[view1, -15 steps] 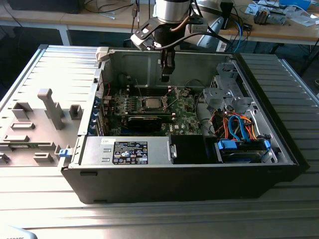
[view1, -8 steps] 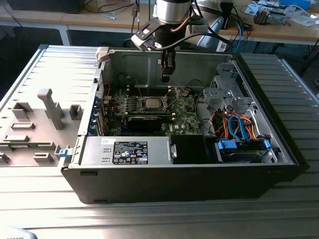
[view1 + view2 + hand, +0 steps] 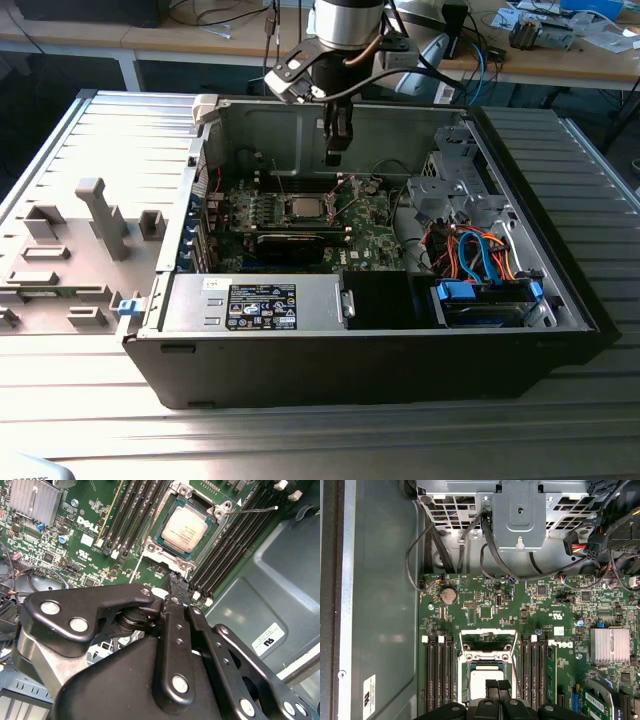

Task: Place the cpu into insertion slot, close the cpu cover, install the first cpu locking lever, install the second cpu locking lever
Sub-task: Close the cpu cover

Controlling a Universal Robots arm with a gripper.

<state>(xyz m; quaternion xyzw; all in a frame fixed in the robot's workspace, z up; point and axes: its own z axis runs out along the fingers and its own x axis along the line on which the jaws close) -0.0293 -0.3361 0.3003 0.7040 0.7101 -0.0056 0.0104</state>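
The cpu [image 3: 186, 528] lies flat in the insertion slot [image 3: 150, 550] on the green board, silver-grey top up, and the exterior view shows the cpu [image 3: 303, 208] there too. The cpu cover [image 3: 487, 641] appears swung up at one end of the slot, not lying over the chip. A thin wire lever [image 3: 255, 509] sticks out free beside the slot. My gripper [image 3: 337, 150] hangs above the board just beyond the slot; its fingertips [image 3: 491, 686] are pressed together with nothing between them. Part of the cpu [image 3: 477, 687] is hidden behind them.
Black memory slots [image 3: 437, 675] flank the socket on both sides. A silver heatsink [image 3: 610, 645] and cables [image 3: 445, 555] sit nearby. The case walls [image 3: 270, 125], a black labelled power-supply box [image 3: 262, 305] and a drive cage with blue and orange cables [image 3: 485, 255] surround the board.
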